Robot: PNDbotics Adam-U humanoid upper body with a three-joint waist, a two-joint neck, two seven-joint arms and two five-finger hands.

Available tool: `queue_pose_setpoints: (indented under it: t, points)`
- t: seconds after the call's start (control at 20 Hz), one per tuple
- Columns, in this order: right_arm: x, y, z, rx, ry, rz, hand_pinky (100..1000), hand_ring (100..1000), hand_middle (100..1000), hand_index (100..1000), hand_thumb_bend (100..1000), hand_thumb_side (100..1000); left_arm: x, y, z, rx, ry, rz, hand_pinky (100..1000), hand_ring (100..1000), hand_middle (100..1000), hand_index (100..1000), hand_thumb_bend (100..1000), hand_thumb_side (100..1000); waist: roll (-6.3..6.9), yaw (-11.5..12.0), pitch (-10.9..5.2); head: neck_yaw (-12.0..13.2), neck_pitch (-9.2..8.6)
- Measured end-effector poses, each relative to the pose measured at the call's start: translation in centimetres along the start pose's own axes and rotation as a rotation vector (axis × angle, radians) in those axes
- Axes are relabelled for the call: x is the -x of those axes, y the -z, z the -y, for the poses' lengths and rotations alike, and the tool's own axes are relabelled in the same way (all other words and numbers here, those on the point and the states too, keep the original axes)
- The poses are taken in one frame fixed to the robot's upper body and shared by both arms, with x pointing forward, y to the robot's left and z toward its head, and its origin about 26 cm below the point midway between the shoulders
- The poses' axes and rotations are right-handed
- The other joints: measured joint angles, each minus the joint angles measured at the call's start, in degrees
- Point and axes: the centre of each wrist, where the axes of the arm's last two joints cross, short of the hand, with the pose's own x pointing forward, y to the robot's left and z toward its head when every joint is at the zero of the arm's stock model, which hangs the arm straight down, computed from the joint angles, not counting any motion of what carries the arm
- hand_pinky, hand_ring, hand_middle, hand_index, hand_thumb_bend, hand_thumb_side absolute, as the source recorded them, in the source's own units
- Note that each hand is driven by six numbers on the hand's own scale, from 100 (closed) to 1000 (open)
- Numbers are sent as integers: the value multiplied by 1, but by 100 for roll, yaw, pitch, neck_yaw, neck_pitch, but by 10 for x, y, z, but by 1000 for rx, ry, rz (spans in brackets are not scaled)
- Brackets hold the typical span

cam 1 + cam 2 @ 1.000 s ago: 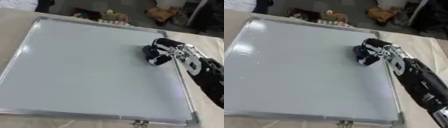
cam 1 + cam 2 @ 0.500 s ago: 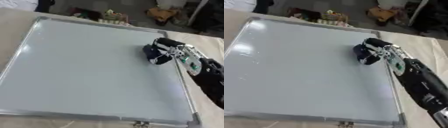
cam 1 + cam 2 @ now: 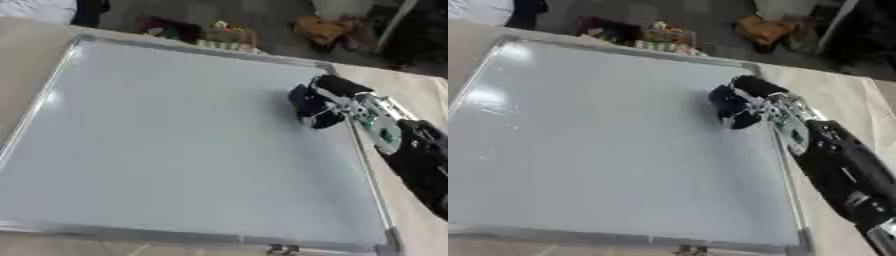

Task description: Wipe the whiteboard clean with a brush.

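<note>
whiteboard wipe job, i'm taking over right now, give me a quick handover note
Right hand: at the board's right edge, upper part, fingers curled on a dark brush that rests against the board surface.
Left hand: not in view.
Whiteboard: lies flat on the table, its silver frame visible on all sides. No marks can be made out on its surface; only glare near the left edge.
Done: the board looks wiped, as far as these views show.
Left: probably a check for faint traces under the brush and along the right edge, then lift the brush off and set it down.
</note>
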Motion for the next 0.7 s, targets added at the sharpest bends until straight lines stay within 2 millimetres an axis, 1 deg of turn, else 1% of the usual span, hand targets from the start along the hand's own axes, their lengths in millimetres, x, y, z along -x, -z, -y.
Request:
queue_pose_setpoints:
  t: [0.35, 0.7]
  points:
    - [7, 1, 0, 16, -44, -26, 692, 572, 184, 364, 100, 162, 0, 0, 0, 2, 2, -2, 424, 475, 421, 619, 100, 955, -1, 1, 0, -12, -8]
    - [16, 2, 2, -9, -27, -52, 692, 570, 188, 374, 100, 128, 0, 0, 0, 2, 4, -2, 424, 475, 420, 619, 100, 955, -3, 23, 0, -103, -54]
